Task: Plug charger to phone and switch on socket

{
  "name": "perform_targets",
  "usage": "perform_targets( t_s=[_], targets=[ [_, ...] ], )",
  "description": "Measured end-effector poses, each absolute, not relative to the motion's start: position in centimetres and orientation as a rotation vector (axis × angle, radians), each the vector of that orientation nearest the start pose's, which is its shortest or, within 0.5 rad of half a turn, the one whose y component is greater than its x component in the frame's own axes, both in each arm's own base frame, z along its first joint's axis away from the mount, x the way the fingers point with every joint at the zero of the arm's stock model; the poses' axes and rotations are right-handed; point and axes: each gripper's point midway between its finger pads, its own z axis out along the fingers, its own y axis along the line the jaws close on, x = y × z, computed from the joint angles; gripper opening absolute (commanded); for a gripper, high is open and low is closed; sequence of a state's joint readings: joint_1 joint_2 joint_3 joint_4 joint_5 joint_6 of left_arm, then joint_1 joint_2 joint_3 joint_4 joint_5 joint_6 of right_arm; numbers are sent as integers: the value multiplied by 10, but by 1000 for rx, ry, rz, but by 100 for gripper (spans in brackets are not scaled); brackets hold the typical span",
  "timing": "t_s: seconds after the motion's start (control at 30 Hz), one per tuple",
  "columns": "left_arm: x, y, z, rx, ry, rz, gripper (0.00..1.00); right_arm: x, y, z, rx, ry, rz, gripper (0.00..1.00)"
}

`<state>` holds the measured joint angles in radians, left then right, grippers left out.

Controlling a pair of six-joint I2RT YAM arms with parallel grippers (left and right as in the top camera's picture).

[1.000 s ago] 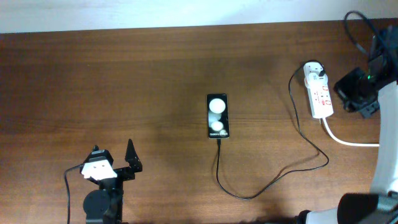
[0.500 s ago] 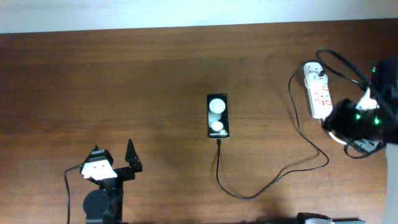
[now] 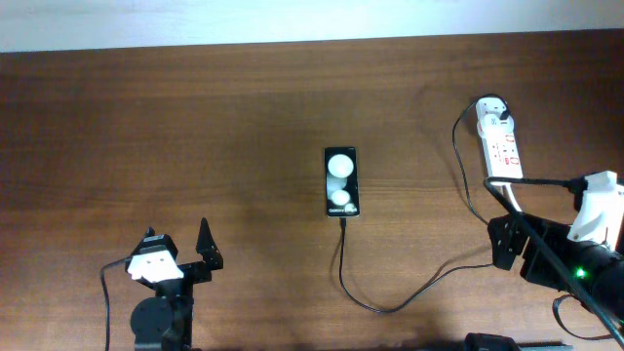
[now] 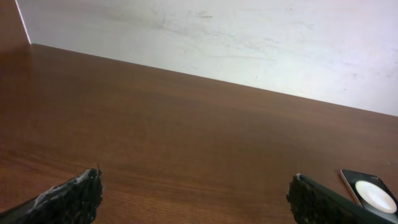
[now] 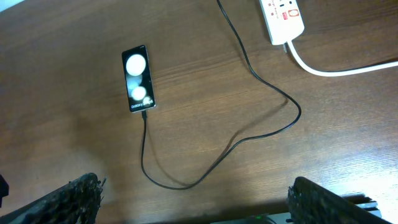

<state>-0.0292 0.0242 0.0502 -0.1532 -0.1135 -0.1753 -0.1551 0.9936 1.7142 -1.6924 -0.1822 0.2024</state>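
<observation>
Overhead: phone point(image 3: 341, 181) mid-counter point(image 3: 195, 117); white lettering at near end unreadable. Charger point(image 3: 342, 263) tip at that end, adapter in socket point(image 3: 502, 151), far right.
Left wrist: left pincer point(image 4: 194, 183) spread, empty.
Right wrist: right pincer point(image 5: 194, 190) spread, empty; socket's red marks illegible.

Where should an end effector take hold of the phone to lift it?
Across its two long edges at mid-length, coming straight down from above. The phone lies flat and face up, narrow across, and the charger meets its near short end, so avoid that end.

Even overhead light, phone point(image 3: 341, 181) glare
</observation>
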Motion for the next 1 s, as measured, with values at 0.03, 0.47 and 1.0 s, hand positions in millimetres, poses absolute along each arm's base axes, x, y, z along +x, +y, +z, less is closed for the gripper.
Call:
perform_targets(
  t_s=[0.03, 0.47, 1.0],
  targets=[
    [243, 12, 155, -208, 1684, -57, 99, 160, 6, 341, 381, 2508, 250, 99],
    [246, 12, 160, -204, 1630, -65, 99, 140, 10, 351, 358, 2427, 245, 99],
    [245, 12, 162, -204, 1623, -66, 99, 38, 52, 347, -106, 2097, 228, 99]
  ],
)
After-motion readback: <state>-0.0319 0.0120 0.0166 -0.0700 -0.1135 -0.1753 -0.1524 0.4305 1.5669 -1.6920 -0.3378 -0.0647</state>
